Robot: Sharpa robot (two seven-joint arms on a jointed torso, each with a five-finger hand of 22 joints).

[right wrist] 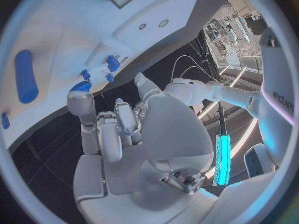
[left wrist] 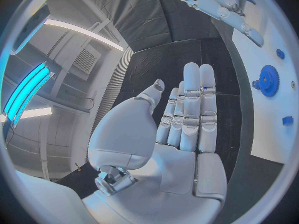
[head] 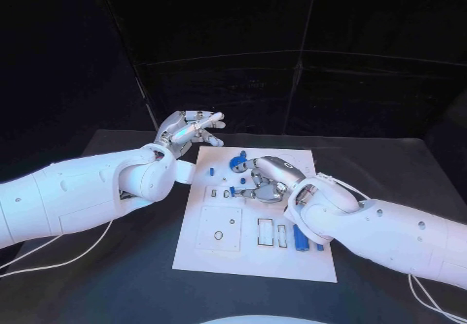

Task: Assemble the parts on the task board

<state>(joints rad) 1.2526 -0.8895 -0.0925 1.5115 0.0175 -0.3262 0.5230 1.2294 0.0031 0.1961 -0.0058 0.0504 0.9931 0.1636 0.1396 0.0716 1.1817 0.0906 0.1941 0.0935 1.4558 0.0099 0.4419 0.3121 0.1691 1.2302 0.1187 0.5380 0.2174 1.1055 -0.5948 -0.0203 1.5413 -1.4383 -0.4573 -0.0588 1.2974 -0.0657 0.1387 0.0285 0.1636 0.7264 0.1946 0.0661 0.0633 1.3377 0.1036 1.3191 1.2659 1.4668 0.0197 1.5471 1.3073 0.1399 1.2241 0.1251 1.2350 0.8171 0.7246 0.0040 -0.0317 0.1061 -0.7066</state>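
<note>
The board [head: 255, 260] lies in the middle of the table [head: 107, 283], and the work looks to be at an early or middle stage. A blue gear [head: 237, 160] sits near the board's far edge, with small blue pieces beside it; one small piece [head: 211, 171] stands close to the left edge. Along the near right edge lies a long blue peg [head: 301, 237], apparently not yet seated, and several slots in the near half of the board look unfilled. The right hand [head: 264, 181] hangs over the far middle of the board, just on the near side of the gear, its fingers curled down toward the small pieces there; whether it pinches one cannot be told, since the fingertips are hidden from above, and the right wrist view shows the fingers bent with nothing plainly between them. The left hand [head: 187, 128] is held off the board's far left corner, above the table, fingers straight and apart, holding nothing, as the left wrist view confirms. Judging by the loose peg and bare slots, a good share of the assembly is probably left.
</note>
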